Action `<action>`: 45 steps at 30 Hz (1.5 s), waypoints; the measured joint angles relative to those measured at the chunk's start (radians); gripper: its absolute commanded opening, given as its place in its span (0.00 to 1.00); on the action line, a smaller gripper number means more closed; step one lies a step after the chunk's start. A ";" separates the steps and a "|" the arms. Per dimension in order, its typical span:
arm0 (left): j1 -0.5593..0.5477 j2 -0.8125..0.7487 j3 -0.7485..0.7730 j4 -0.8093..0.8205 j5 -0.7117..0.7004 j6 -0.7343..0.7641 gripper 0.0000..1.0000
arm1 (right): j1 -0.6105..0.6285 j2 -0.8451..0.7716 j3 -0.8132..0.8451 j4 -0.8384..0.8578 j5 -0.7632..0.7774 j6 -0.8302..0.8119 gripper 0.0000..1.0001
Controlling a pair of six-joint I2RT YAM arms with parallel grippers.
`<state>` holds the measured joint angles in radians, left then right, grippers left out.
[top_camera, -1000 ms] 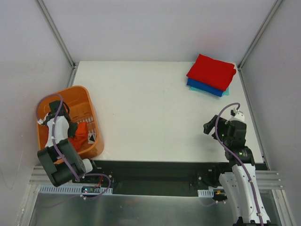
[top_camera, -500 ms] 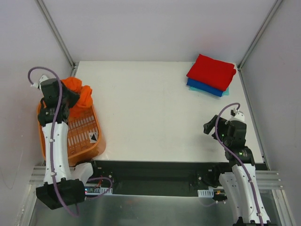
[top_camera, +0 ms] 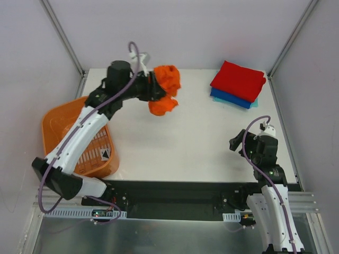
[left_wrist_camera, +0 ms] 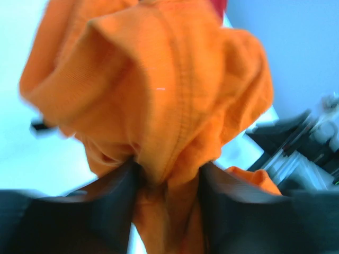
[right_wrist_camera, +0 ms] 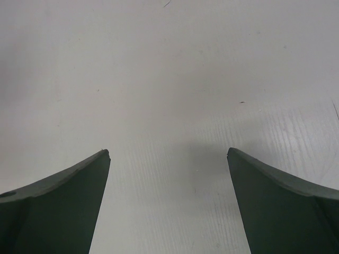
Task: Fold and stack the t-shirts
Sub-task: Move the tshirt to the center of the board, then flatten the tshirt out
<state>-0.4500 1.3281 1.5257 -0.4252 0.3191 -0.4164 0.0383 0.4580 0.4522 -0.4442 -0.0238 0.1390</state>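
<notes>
A bright orange t-shirt (top_camera: 165, 91) hangs bunched in the air over the back left part of the white table (top_camera: 175, 143). My left gripper (top_camera: 154, 88) reaches out from the left and is opening around it. In the left wrist view the orange t-shirt (left_wrist_camera: 159, 90) fills the frame, and a fold of it lies between the opening fingers of my left gripper (left_wrist_camera: 167, 172). A folded red t-shirt (top_camera: 238, 79) lies on a blue t-shirt (top_camera: 226, 97) and a pale teal t-shirt (top_camera: 255, 104) at the back right. My right gripper (top_camera: 235, 143) stands open above bare table, as the right wrist view of the gripper (right_wrist_camera: 168, 153) shows.
The orange slotted basket (top_camera: 58, 117) sits at the table's left edge, under my left arm. Grey walls and metal frame posts close the table in at the back and sides.
My left arm has lifted the orange t-shirt out of the basket and swung it up and right over the table's back left. The right arm has not moved.
</notes>
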 measured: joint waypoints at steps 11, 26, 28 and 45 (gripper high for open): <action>-0.159 0.080 -0.236 -0.023 -0.164 0.068 0.99 | 0.000 0.047 0.034 -0.018 0.008 -0.003 0.97; -0.158 0.190 -0.451 0.115 -0.130 -0.117 0.96 | 0.014 0.535 0.208 0.008 -0.078 0.064 0.93; -0.158 0.272 -0.373 0.119 -0.117 -0.126 0.92 | 0.016 0.642 0.280 0.004 -0.078 0.084 0.91; -0.159 0.766 0.039 0.199 0.048 -0.107 0.44 | 0.117 1.341 0.733 0.117 -0.142 0.167 0.37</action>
<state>-0.6094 2.0941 1.5646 -0.2260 0.3672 -0.5236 0.1558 1.7992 1.1851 -0.3275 -0.1654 0.3065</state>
